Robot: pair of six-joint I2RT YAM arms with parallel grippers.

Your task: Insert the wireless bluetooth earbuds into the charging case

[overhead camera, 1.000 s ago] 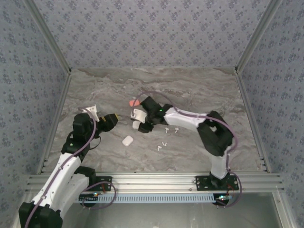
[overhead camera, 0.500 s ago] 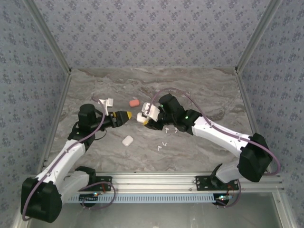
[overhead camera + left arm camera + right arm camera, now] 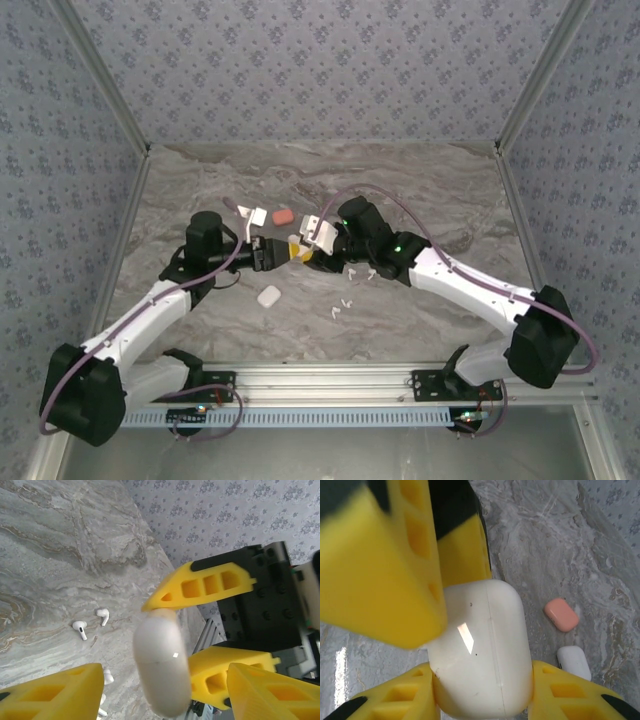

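A white charging case [image 3: 480, 650] is closed and held above the table, with my right gripper [image 3: 480, 702] shut on its sides. My left gripper [image 3: 165, 695] meets it from the left [image 3: 281, 252], open, with a yellow finger [image 3: 55, 695] on each side of the case [image 3: 161, 665]; one of those fingers [image 3: 385, 565] lies against its upper corner. In the top view the right gripper [image 3: 303, 252] is at the table's middle. White earbuds [image 3: 352, 270] [image 3: 340, 306] lie loose on the marble just right of and below it, two [image 3: 80, 629] [image 3: 103, 615] lying side by side.
A second white case [image 3: 268, 295] lies on the table below the grippers, and a coral case [image 3: 283, 215] lies behind them. Both show on the marble beyond the held case as the coral case [image 3: 561, 614] and the white case [image 3: 574, 662]. Metal rails [image 3: 330, 378] edge the table.
The left arm has reached right until its gripper closes in around the case held by the right gripper. The right arm rose early on and has since barely moved.
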